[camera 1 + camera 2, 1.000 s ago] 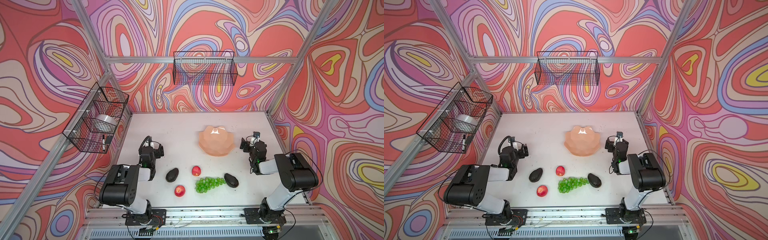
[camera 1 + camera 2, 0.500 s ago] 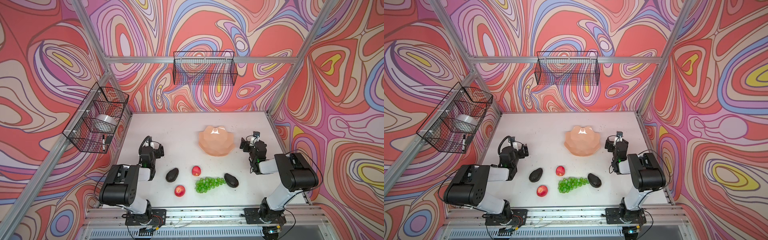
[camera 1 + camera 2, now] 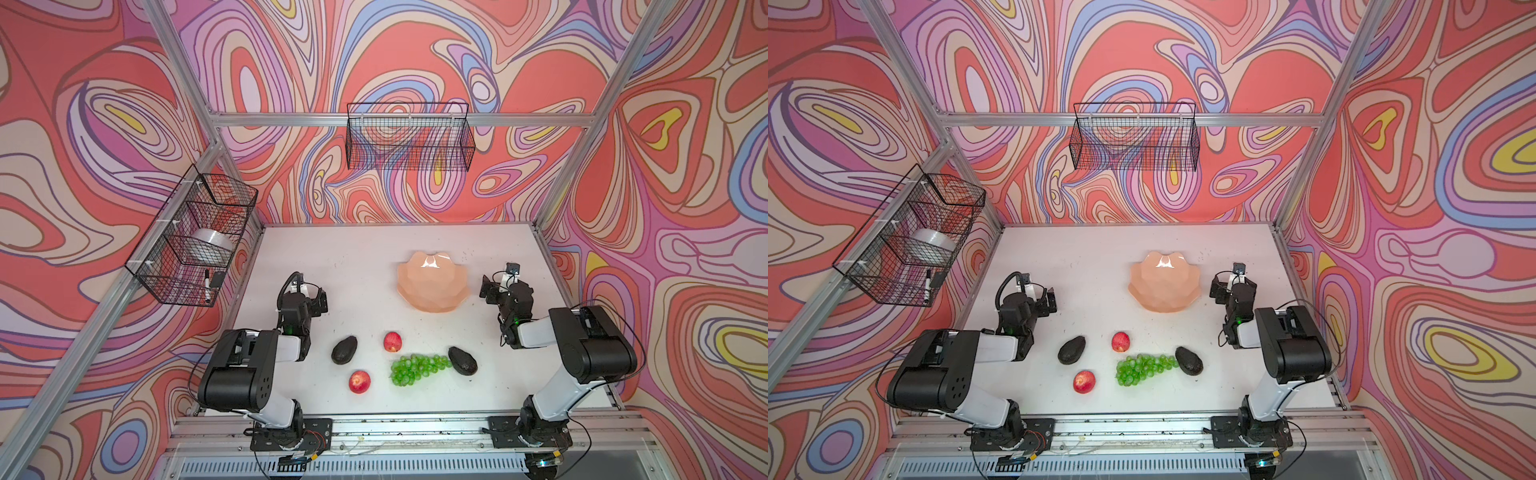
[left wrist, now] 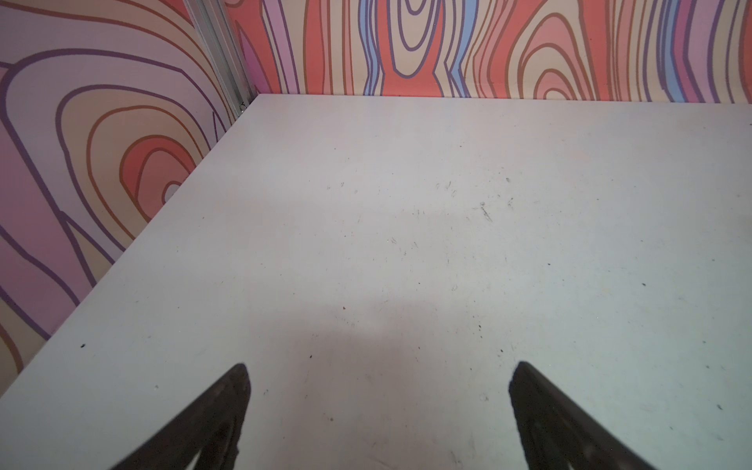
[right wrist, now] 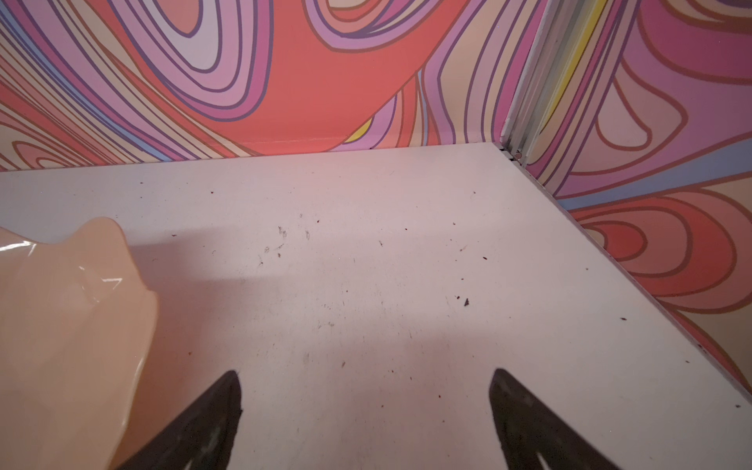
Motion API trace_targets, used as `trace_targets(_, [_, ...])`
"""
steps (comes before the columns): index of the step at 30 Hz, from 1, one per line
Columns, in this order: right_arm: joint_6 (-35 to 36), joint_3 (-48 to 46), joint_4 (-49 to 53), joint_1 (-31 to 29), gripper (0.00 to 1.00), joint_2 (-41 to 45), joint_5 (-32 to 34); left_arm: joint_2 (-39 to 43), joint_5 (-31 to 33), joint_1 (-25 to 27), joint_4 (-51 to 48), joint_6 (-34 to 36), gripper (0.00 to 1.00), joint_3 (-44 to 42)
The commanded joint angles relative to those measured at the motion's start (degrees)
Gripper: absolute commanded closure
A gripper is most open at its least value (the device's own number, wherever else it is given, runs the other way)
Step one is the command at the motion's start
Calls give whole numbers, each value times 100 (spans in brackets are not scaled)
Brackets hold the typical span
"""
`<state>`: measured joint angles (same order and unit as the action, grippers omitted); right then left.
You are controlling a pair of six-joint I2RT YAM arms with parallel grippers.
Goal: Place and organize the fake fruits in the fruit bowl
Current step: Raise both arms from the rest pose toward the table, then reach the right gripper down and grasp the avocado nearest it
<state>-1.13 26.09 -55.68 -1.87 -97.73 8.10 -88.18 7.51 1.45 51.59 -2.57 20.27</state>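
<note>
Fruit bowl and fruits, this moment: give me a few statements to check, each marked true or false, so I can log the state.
1. The fruit bowl holds no fruit. True.
2. Both hands are shut. False: the left hand and the right hand stand open, holding nothing.
3. One avocado sits in the bowl. False: the left avocado and the right avocado both lie on the table.
4. Two apples lie on the table. True: the far apple and the near apple.
5. The right hand holds the grapes. False: the grapes lie on the table beside the right avocado.
</note>
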Motion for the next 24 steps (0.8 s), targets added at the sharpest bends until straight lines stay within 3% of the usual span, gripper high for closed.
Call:
trace_targets(1, [-80,2,-31,37,2,67,184,79,111,-31,-13,34,1,75])
trace_targets(3, [-169,273,869,42,2,575,471,606,396,-21,-753,-52,3,212])
trace_targets(4, [-252,614,1725,40,2,889,586,1062,864,26,-1684,-193,4,520])
trace_targets(5, [-579,1060,2695,37,2,1130,632,1494,1535,58,-2937,-930,3,1063])
trace_targets(6, [-981,1413,3460,37,2,1290,571,1832,1784,26,-3939,-1701,0,1496])
trace_targets(7, [-1446,1886,4216,39,2,1390,357,2104,1526,4,-4684,-2138,0,1914])
trace_targets(8, [-1907,2271,4999,37,2,1415,38,2329,919,4,-5069,-2079,0,2198])
trace_targets(10, [-1796,2930,6082,40,2,1367,-786,2645,334,5,-5448,-2281,0,2464])
trace_targets(14, [-1671,2577,6758,-44,4,2099,-1700,3319,137,4,-5672,-2479,0,2306])
trace_targets(19, [-1566,2332,8486,-925,5,3248,-1084,4030,26,4,-5769,-2529,0,1999])
trace_targets(24, [-2398,1971,9575,-2213,7,3772,-809,4109,-115,4,-5902,-2560,0,1960])
